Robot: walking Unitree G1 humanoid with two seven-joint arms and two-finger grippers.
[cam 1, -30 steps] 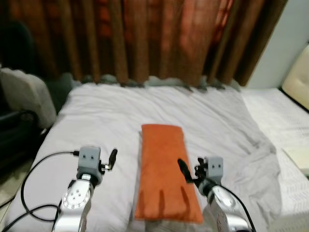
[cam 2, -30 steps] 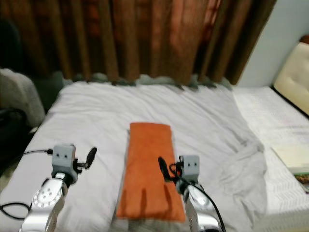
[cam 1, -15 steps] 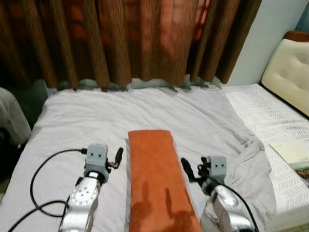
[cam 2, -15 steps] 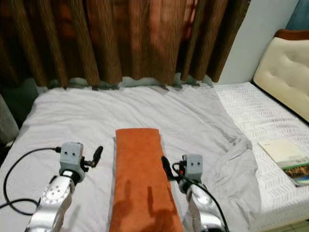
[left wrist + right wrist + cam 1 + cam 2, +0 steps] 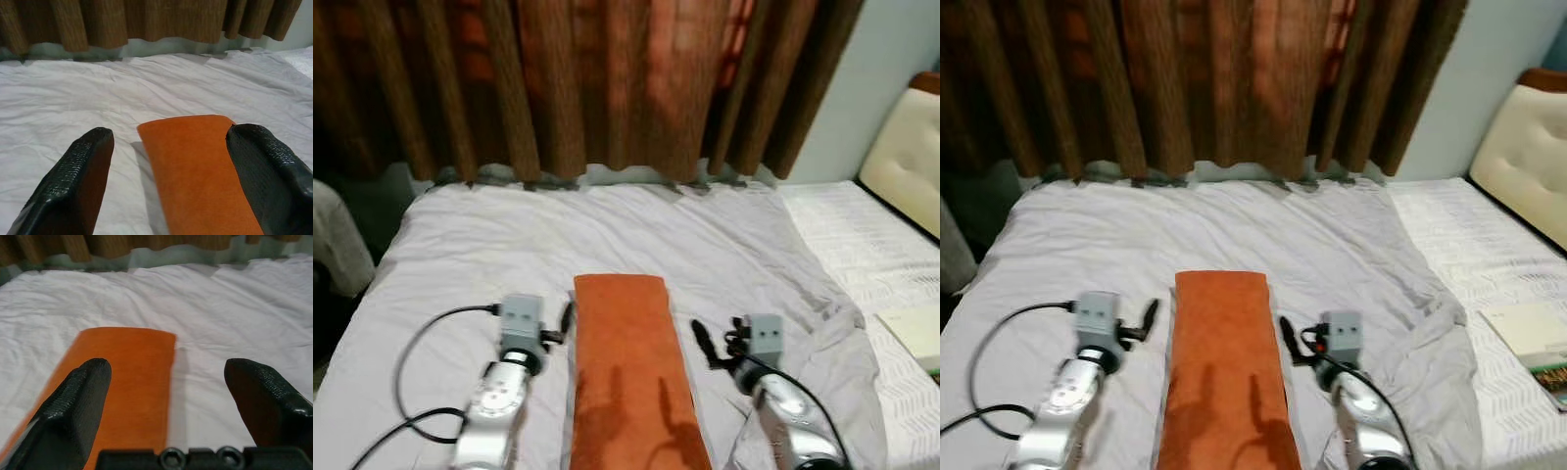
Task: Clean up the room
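— What's on your left?

— Your left gripper [image 5: 166, 171] hovers just beside the left edge of the folded orange towel [image 5: 626, 367], fingers spread wide, holding nothing.

— And the towel?

— It lies lengthwise in the middle of the grey bedsheet [image 5: 470, 245], between your two grippers.

— Your right?

— The right gripper [image 5: 168, 396] sits just beside the towel's right edge, fingers released too. Farther right a book [image 5: 1533, 333] rests on the white mattress [image 5: 1449, 220]; its cover text is too small to read.
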